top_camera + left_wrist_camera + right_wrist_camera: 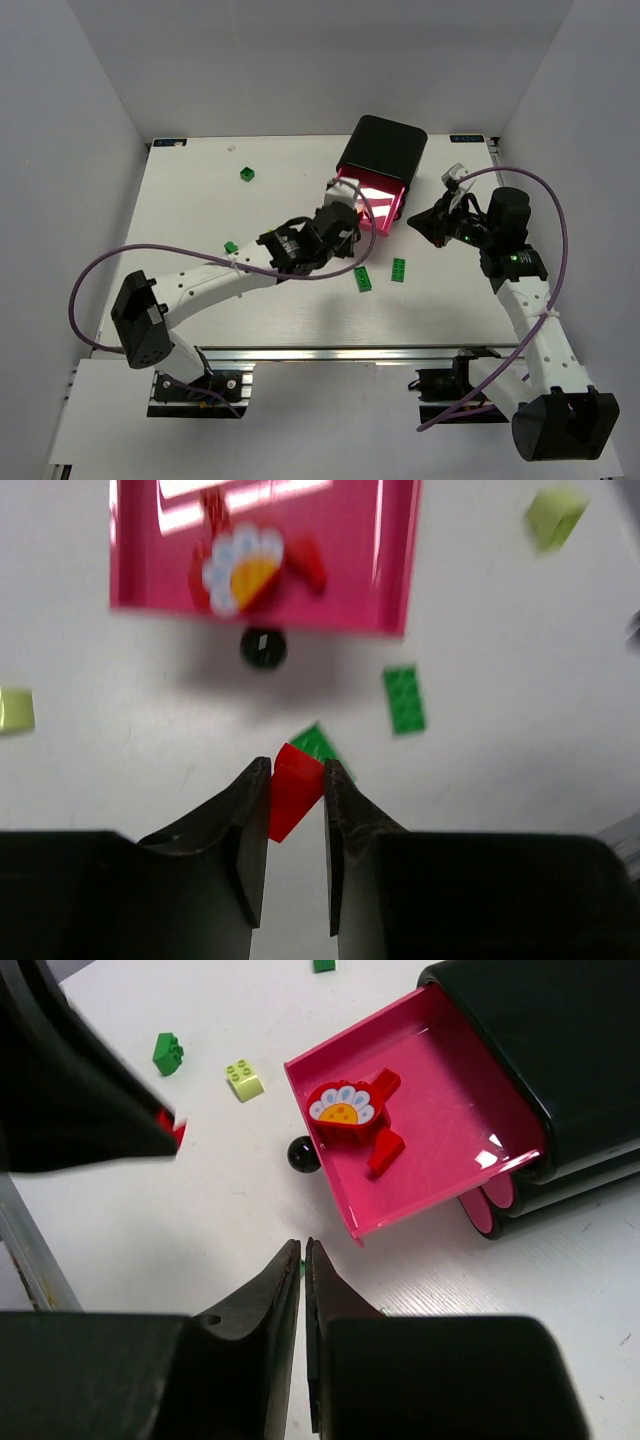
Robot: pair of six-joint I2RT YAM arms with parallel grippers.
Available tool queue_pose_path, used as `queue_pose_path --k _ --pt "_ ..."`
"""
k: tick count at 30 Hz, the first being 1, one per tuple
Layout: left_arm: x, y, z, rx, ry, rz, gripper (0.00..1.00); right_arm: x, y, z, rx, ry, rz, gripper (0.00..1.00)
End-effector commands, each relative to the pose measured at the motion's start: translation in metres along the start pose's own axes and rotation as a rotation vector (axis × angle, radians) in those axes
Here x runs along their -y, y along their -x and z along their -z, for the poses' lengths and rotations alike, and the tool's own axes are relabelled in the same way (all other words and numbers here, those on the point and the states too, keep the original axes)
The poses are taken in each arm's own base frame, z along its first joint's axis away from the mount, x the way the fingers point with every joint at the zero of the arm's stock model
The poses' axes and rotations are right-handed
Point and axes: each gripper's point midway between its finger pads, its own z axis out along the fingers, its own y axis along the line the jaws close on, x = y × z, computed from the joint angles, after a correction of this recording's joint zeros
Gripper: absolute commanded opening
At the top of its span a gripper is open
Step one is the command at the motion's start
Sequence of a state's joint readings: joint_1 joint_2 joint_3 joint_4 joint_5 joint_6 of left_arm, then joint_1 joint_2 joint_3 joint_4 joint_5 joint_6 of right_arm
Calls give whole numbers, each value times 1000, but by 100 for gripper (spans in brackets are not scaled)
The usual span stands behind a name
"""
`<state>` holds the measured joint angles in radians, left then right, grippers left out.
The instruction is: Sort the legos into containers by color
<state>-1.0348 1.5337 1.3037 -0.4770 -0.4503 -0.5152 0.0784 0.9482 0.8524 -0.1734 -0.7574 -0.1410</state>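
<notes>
While your left end effector point(297, 772) is clamped narrow on a red brick point(288, 802), that brick sits pinched between the tips at the lower centre of the left wrist view, with its top corner poking out past them. Straight above it in that frame is the open pink drawer point(345, 580), with its round black knob point(263, 647) just under the front edge.

Inside the drawer you've got a red flower piece point(343, 1110) with white petals and a yellow middle, plus a couple of red bits point(386, 1150) right beside it. The drawer sticks out of the black cabinet point(385, 148) at the upper centre of the top view.

Your right end effector point(303, 1248) is at the bottom centre of the right wrist view. Its jaws are nearly touching, just a thin slit, and there's nothing between them. From above it sits to the right of the drawer, not touching it.

Loose stuff on the table point(200, 200): two green flat bricks point(399, 270) lie side by side at lower centre of the top view, just below your left end effector. A lime block point(244, 1080) and a green cube point(168, 1052) sit near each other in the upper left of the right wrist view. One more green piece point(247, 174) is off on its own toward the upper left of the table.
</notes>
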Motion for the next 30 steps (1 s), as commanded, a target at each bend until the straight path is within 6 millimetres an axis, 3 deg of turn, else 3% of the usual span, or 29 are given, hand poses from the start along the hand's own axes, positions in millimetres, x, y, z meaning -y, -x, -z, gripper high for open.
queue_pose_path --k 1,4,5,6,8,9,10,11,12,13,17,19,23,25,26,27,28,29,30 --pt "9 76 -2 188 -13 91 2 6 4 1 25 -24 15 12" --pt "17 86 -34 168 7 78 3 8 1 0 20 -23 11 14" --pt "25 115 -31 209 -18 101 4 7 0 0 18 -20 13 15" --pt "32 105 -53 174 -13 78 4 9 -1 0 14 -24 7 17" --pt "30 113 -71 155 -3 76 6 9 -1 1 15 -21 14 19" --pt "43 137 -68 188 -39 90 9 9 -2 0 13 -16 13 21" --pt "40 122 -92 134 -13 69 12 9 -2 1 14 -16 14 22" --pt "38 124 -100 128 -10 70 16 8 -3 0 12 -11 21 23" --pt "47 138 -98 149 -38 79 26 9 -3 1 12 -11 24 25" --pt "43 129 -112 117 -24 71 32 8 -4 0 10 -5 29 26" --pt "38 130 -122 113 -29 90 64 9 -8 0 0 0 29 30" --pt "35 127 -125 108 -40 98 72 9 -9 -1 -3 4 30 31" --pt "33 130 -120 104 -59 99 78 8 -14 -4 -15 31 30 34" --pt "32 137 -111 117 -66 94 78 3 -20 -4 -27 80 84 37" --pt "30 142 -104 131 -65 90 72 -10 -24 -5 -23 177 112 37" --pt "24 159 -85 171 -67 99 68 -20 -35 -2 -52 235 108 36" --pt "22 168 -74 201 -71 91 60 -25 -39 -3 -44 290 205 32" --pt "12 159 -69 192 -46 77 34 -37 -42 -2 -25 371 223 27" --pt "8 178 -36 254 -62 90 18 -47 -52 1 -40 420 225 18"
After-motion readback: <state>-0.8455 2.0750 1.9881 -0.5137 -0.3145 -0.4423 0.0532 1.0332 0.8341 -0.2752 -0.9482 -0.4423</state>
